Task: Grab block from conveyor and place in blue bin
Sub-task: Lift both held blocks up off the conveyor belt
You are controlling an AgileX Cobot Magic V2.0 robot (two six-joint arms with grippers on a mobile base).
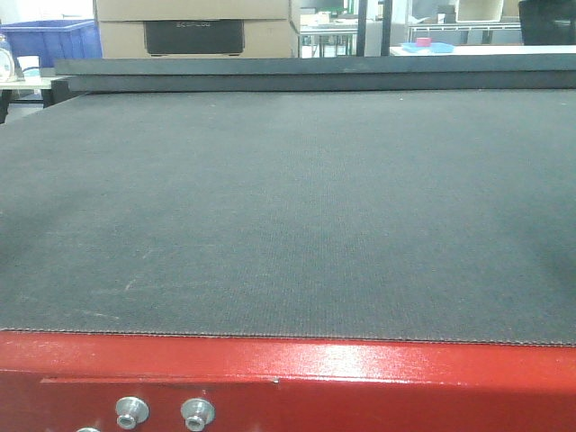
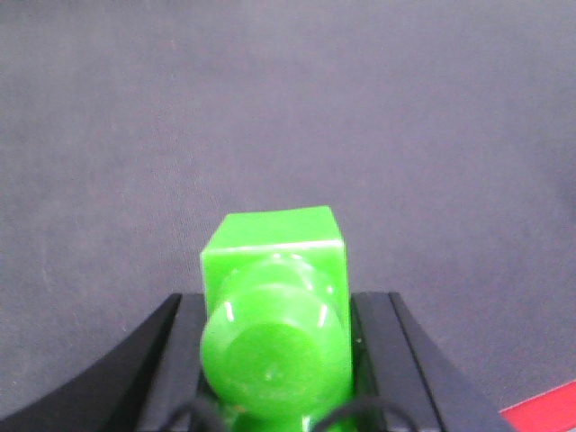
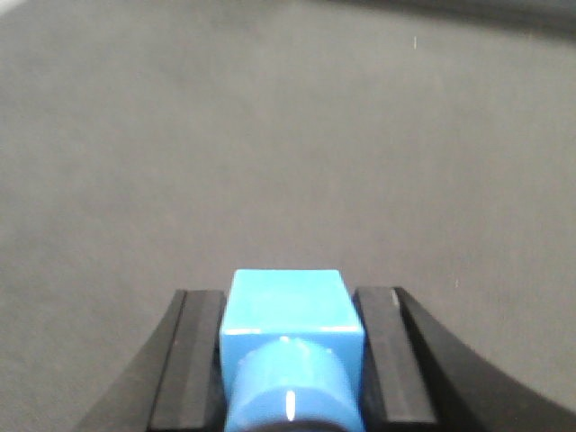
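- Currently the block (image 3: 288,310) is clamped in my right pincer (image 3: 288,299), over the conveyor (image 3: 270,135).
- My left pincer (image 2: 277,304) is closed around a green block (image 2: 274,247).
- Grab seems done; next, I judge, a carry to the blue bin.

The block (image 3: 290,315) sits within the right end effector (image 3: 288,295), above the conveyor (image 3: 270,135).
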